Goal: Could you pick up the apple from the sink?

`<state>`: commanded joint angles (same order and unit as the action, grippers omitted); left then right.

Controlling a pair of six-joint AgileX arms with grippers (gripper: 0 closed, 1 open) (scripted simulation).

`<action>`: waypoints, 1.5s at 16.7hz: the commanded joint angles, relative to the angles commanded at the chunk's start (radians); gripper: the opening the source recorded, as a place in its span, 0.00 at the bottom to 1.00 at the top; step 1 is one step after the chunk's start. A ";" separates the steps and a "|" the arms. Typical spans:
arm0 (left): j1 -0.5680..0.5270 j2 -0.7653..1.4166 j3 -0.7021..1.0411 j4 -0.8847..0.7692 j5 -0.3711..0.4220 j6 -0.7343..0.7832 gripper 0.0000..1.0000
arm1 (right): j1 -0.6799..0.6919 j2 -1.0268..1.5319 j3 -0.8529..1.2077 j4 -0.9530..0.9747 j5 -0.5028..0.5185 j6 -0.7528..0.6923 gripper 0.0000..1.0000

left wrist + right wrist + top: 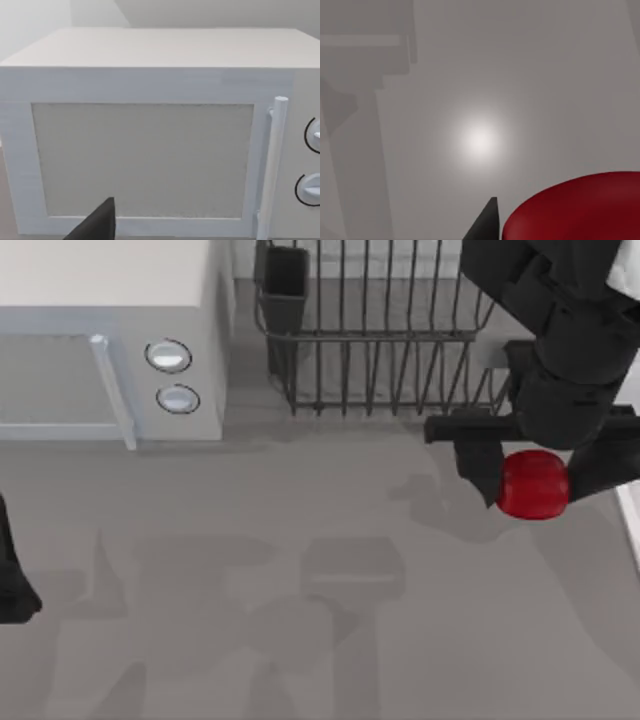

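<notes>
Red apple (533, 484) pinched, R fingers (482, 462) | wire rack (380, 330) behind | L parked

The top view looks down at a slant; the microwave (110, 350) sits at ten o'clock. The left wrist view faces that microwave (150, 150) closely. The right wrist view hangs just above the apple (580, 210).

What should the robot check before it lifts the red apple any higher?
1. Right end effector around the apple, a finger on each side: ok.
2. Grip firm enough: cannot tell.
3. Apple apart from the wire rack: ok.
4. Apple off the surface: cannot tell.
5. Left arm parked at the table's left edge, out of the way: ok.
6. Microwave far from the apple: ok.
</notes>
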<state>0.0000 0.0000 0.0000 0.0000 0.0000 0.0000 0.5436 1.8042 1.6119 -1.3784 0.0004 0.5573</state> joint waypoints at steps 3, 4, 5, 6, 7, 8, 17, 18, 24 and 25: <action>0.000 0.000 0.000 0.000 0.000 0.000 1.00 | -0.003 0.005 0.000 0.001 -0.002 0.001 0.00; 0.000 0.000 0.000 0.000 0.000 0.000 1.00 | -0.003 0.008 -0.013 0.014 -0.002 0.001 0.00; 0.000 0.000 0.000 0.000 0.000 0.000 1.00 | -0.003 0.012 -0.036 0.037 -0.002 0.001 0.00; 0.000 0.000 0.000 0.000 0.000 0.000 1.00 | -0.002 0.016 -0.066 0.070 -0.002 0.001 0.00; 0.000 0.000 0.000 0.000 0.000 0.000 1.00 | -0.002 0.022 -0.100 0.112 -0.001 0.001 0.00; 0.000 0.000 0.000 0.000 0.000 0.000 1.00 | -0.001 0.028 -0.138 0.163 -0.001 0.002 0.00; 0.000 0.000 0.000 0.000 0.000 0.000 1.00 | 0.004 0.069 -0.355 0.424 0.000 0.005 0.00; 0.000 0.000 0.000 0.000 0.000 0.000 1.00 | 0.004 0.069 -0.355 0.424 0.000 0.005 0.00; 0.000 0.000 0.000 0.000 0.000 0.000 1.00 | 0.004 0.069 -0.355 0.424 0.000 0.005 0.45; 0.000 0.000 0.000 0.000 0.000 0.000 1.00 | 0.004 0.069 -0.355 0.424 0.000 0.005 0.53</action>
<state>0.0000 0.0000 0.0000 0.0000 0.0000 0.0000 0.5477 1.8731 1.2565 -0.9541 0.0007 0.5625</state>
